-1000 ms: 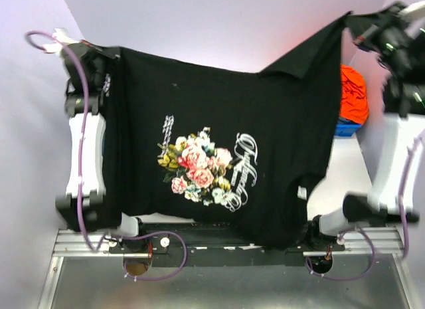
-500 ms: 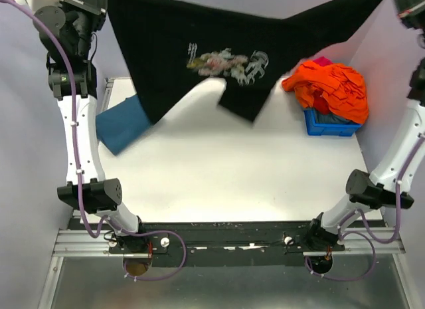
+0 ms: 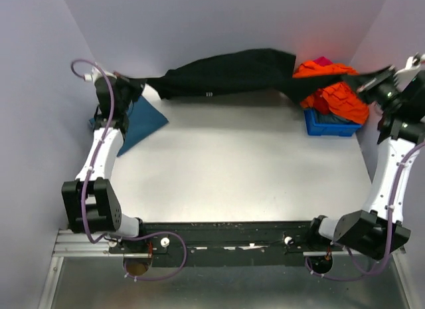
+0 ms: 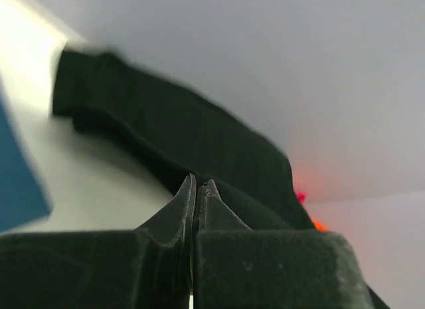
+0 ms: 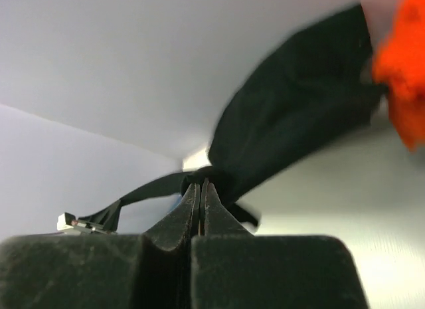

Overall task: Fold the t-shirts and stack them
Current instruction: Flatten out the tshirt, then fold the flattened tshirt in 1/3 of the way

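The black t-shirt [image 3: 226,73] is stretched in a long band in the air over the back of the table, its floral print hidden. My left gripper [image 3: 126,83] is shut on its left end, and the cloth runs away from the pinch in the left wrist view [image 4: 192,149]. My right gripper [image 3: 372,80] is shut on its right end, above the orange pile; the shirt also shows in the right wrist view [image 5: 292,123]. The teal-blue t-shirt [image 3: 136,123] lies flat at the back left, partly behind my left arm.
A small blue bin [image 3: 332,123] stands at the back right, heaped with orange cloth [image 3: 335,93] and a bit of pink. Lilac walls close the back and both sides. The white table [image 3: 232,169] spreads in front of the shirt.
Both arms have swung down from high up. The black shirt, held spread and hanging a second ago, now hangs stretched in the air over the back of the table.
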{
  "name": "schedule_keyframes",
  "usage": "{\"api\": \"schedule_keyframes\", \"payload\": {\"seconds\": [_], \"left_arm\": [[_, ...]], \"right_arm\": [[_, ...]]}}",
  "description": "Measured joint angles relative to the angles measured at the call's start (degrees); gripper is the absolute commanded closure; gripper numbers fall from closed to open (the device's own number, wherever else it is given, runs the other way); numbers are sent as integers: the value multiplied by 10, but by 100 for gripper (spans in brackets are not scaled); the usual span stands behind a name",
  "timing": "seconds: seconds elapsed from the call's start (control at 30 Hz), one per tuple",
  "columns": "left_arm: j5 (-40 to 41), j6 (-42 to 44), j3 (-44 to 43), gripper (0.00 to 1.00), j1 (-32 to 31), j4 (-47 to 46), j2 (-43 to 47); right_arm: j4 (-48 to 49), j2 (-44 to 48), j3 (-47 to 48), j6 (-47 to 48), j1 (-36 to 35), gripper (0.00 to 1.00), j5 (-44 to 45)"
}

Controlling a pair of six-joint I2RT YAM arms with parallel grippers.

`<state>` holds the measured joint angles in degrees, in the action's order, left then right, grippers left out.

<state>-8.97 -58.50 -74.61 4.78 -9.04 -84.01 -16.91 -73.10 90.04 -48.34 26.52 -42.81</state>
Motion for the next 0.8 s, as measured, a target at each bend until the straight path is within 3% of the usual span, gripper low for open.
{"api": "schedule_keyframes", "payload": {"seconds": [0.17,0.27,0.4,0.53,0.67,0.8], "left_arm": [[19,2,215,100,-29,-14,96],[47,-9,317,100,-53,-8,212],[80,-20,406,100,-68,16,354],[118,-23,472,100,-68,91,470],[137,-31,537,100,-68,126,534],[142,-35,541,100,-68,122,473]], "right_arm": [[-41,112,-229,17,2,99,11],[-63,239,-317,30,3,99,28],[-107,416,-384,52,3,99,59],[-178,528,-411,87,-10,99,125],[-217,573,-444,111,-19,99,189],[-219,516,-457,125,-20,99,212]]}}
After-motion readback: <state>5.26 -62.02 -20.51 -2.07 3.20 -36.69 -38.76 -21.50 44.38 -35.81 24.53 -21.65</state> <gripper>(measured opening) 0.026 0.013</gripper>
